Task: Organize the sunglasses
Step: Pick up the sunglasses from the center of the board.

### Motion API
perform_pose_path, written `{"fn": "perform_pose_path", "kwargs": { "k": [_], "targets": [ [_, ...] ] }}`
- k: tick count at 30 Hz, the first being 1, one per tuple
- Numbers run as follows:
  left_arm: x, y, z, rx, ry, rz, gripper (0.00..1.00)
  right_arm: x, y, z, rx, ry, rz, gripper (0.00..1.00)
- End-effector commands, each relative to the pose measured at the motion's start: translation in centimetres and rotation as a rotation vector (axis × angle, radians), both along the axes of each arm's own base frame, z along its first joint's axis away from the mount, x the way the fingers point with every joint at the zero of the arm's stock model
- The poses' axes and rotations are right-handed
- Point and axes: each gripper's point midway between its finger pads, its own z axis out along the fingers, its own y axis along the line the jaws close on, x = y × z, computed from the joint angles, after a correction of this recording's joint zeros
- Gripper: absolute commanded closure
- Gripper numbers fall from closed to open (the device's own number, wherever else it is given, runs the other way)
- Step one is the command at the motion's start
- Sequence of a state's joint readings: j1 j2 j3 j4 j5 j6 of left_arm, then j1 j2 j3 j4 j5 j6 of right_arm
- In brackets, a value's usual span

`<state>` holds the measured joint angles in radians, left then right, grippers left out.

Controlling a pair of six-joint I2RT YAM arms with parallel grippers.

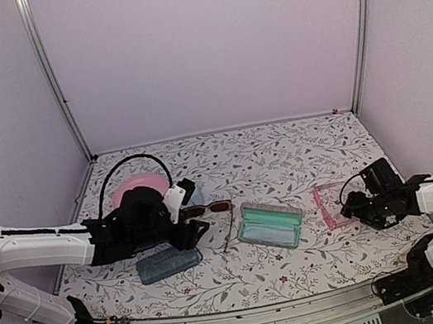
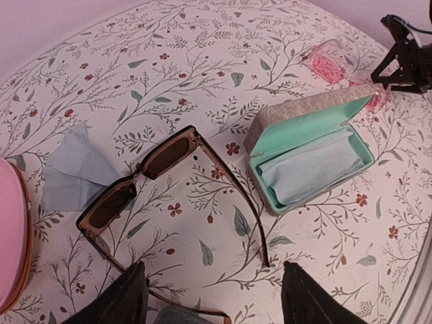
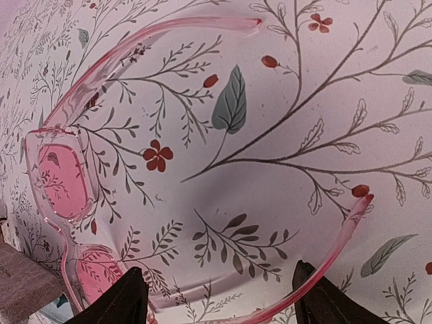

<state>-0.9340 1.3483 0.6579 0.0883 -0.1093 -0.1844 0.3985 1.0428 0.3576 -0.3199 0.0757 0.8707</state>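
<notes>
The dark-framed sunglasses (image 2: 142, 179) with reddish-brown lenses lie unfolded on the floral table (image 1: 282, 154), also seen from above (image 1: 218, 207). My left gripper (image 2: 214, 287) hovers open just behind their temple tips, holding nothing; from above it (image 1: 194, 208) sits left of them. The translucent pink sunglasses (image 3: 61, 179) lie unfolded at the right (image 1: 329, 203). My right gripper (image 3: 219, 300) is open low over them, one temple curving past its right fingertip (image 3: 310, 290). From above, the right gripper (image 1: 350, 207) is at their right edge.
An open case (image 2: 310, 158) with a mint lining and a pale cloth inside lies between the two pairs (image 1: 269, 224). A closed blue-grey case (image 1: 167, 264) sits near the left gripper. A pale blue cloth (image 2: 74, 169) and a pink dish (image 1: 133, 189) lie at the left.
</notes>
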Motion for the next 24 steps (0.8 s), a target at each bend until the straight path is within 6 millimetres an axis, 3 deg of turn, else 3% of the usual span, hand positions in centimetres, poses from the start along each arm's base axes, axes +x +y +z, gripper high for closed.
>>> {"fn": "perform_pose_path", "kwargs": {
  "k": [1, 10, 24],
  "targets": [
    [0.7, 0.7, 0.4, 0.006, -0.031, 0.027, 0.32, 2.2, 0.7, 0.7, 0.002, -0.038, 0.05, 0.27],
    [1.0, 0.7, 0.3, 0.023, -0.037, 0.031, 0.32, 6.1, -0.4, 0.4, -0.082, -0.023, 0.103, 0.53],
    [1.8, 0.1, 0.1, 0.049, -0.039, 0.033, 0.31, 11.5, -2.1, 1.3, -0.174, -0.039, 0.136, 0.85]
  ]
}}
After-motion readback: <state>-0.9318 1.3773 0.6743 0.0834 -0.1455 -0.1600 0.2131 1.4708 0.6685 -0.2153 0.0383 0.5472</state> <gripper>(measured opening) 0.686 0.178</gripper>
